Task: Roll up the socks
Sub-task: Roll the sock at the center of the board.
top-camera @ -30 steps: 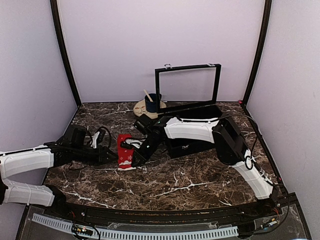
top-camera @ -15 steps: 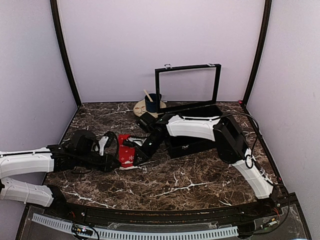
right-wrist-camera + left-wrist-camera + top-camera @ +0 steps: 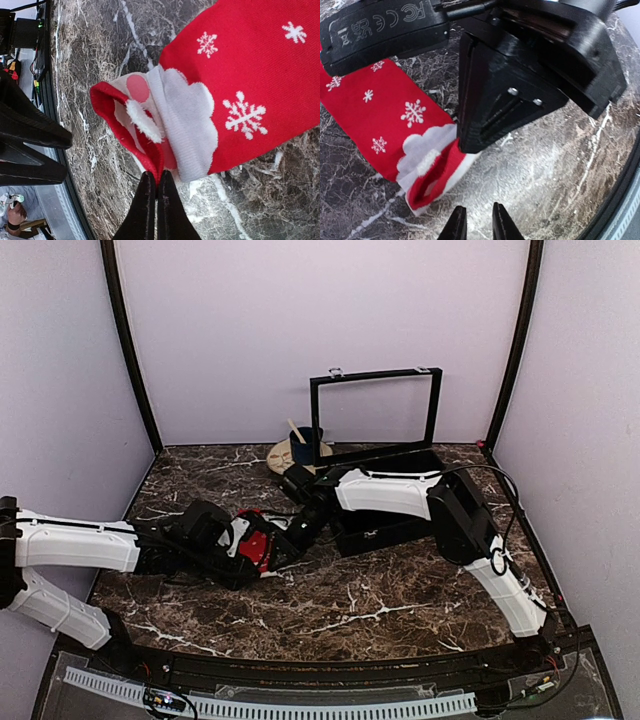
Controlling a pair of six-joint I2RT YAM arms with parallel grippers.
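Two arms meet at the socks (image 3: 260, 540), which lie left of the table's (image 3: 400, 600) middle. From above they read as one red patch. Whether that is one sock or two stacked cannot be told. The right wrist view shows three white snowflakes on the red, a scalloped white cuff and one pink spot.

The right gripper (image 3: 154, 176) has its two fingers pressed together on the cuff's red edge, which is lifted a little off the marble. The left gripper (image 3: 476, 212) sits just near of that cuff, its two fingers a narrow gap apart with only marble between them.

One black housing (image 3: 380, 25) on the right wrist carries the marks "FC" and "CE" and a crossed-bin sign.

Farther off are one black box (image 3: 375, 533), its one lid (image 3: 375, 375) standing open, and one blue mug (image 3: 303, 450) on one tan plate (image 3: 280, 458).
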